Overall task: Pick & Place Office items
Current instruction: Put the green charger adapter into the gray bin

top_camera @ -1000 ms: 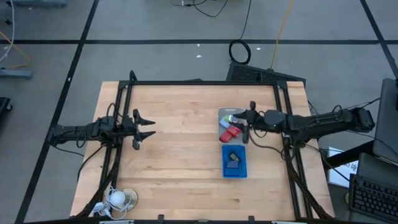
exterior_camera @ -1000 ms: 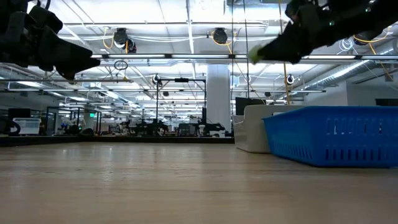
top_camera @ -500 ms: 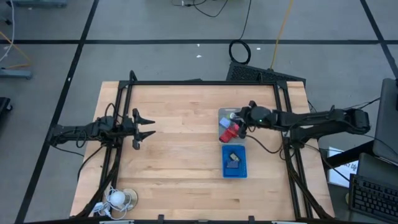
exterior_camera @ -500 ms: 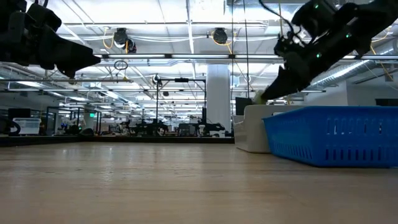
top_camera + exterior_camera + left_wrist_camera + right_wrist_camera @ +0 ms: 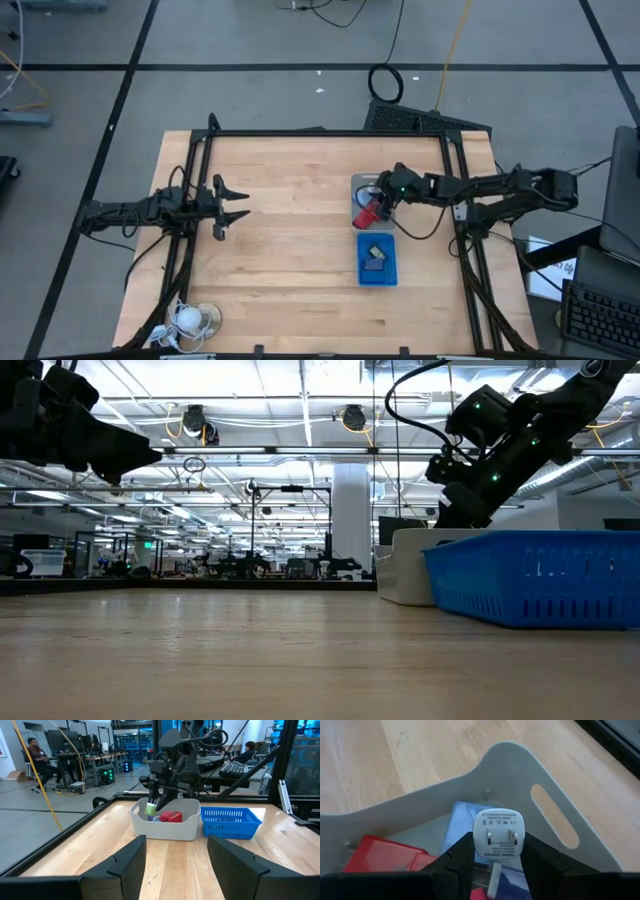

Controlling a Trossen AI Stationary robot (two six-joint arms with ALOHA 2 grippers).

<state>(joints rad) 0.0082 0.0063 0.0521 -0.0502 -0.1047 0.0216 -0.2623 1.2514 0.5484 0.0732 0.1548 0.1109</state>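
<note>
My right gripper (image 5: pixel 379 199) reaches down over the pale tray (image 5: pixel 358 183) and is shut on a small plug adapter (image 5: pixel 498 835), white on its pronged face and green on its side (image 5: pixel 151 809). In the tray below it lie a red block (image 5: pixel 382 855) and a light-blue piece (image 5: pixel 462 827). The blue tray (image 5: pixel 377 277), just nearer, holds dark rectangular pieces (image 5: pixel 375 257). My left gripper (image 5: pixel 236 203) hangs open above the table's left side, far from both trays. My right gripper pinches the adapter between its two fingers (image 5: pixel 457 856), one on each side of the body (image 5: pixel 479 840), with the pronged face toward the wrist camera. The fingers slant down from the table's right. The adapter is lifted clear, at about the pale tray's rim height.
A white round coiled-cord thing (image 5: pixel 191 318) sits at the table's near left corner. A black frame (image 5: pixel 320 133) runs along the table's far and side edges. Bare wood (image 5: pixel 290 230) spreads between my left gripper and the trays. People sit at desks beyond the table (image 5: pixel 35 755).
My right gripper has moved down and toward the table's right, tipping its fingers downward, from high above the trays to the pale tray's rim. It has carried the adapter along, still shut on it.
</note>
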